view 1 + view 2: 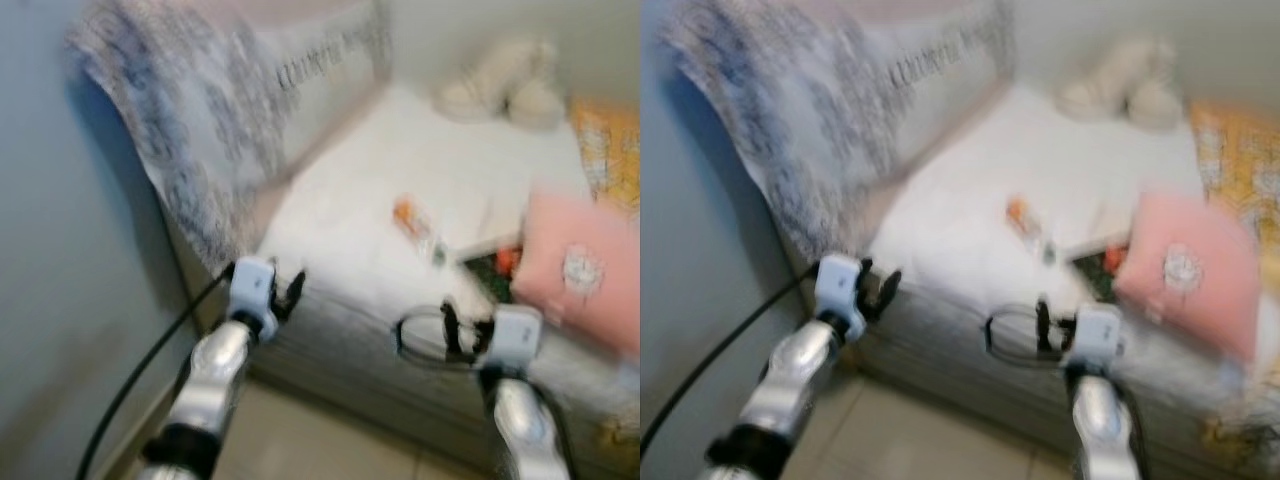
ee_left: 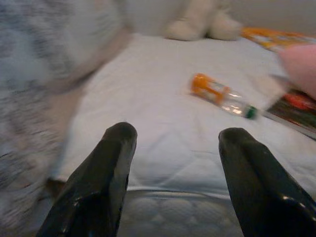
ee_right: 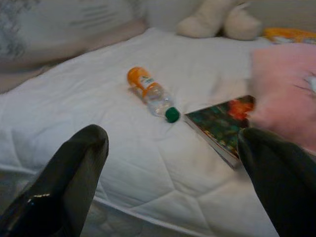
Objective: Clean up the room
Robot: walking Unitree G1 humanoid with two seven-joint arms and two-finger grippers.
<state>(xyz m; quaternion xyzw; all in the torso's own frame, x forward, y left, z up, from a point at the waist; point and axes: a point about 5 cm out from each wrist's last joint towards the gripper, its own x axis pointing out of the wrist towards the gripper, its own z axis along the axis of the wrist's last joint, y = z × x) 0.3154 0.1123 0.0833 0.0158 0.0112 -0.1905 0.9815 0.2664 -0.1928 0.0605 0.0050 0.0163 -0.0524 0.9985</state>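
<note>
White quilted mattress [image 3: 148, 163]: landmark. On it, mid-surface, clear plastic bottle [image 3: 150, 95] with orange label and green cap, lying flat; colourful book [image 3: 217, 128] just beside its cap, partly under pink cushion [image 1: 580, 265]. Left gripper [image 2: 173, 177] and right gripper [image 3: 173, 182] held forward at mattress's near edge, fingers apart, empty.

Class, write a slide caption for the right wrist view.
Open right gripper faces a bottle and book on a white bed.
</note>
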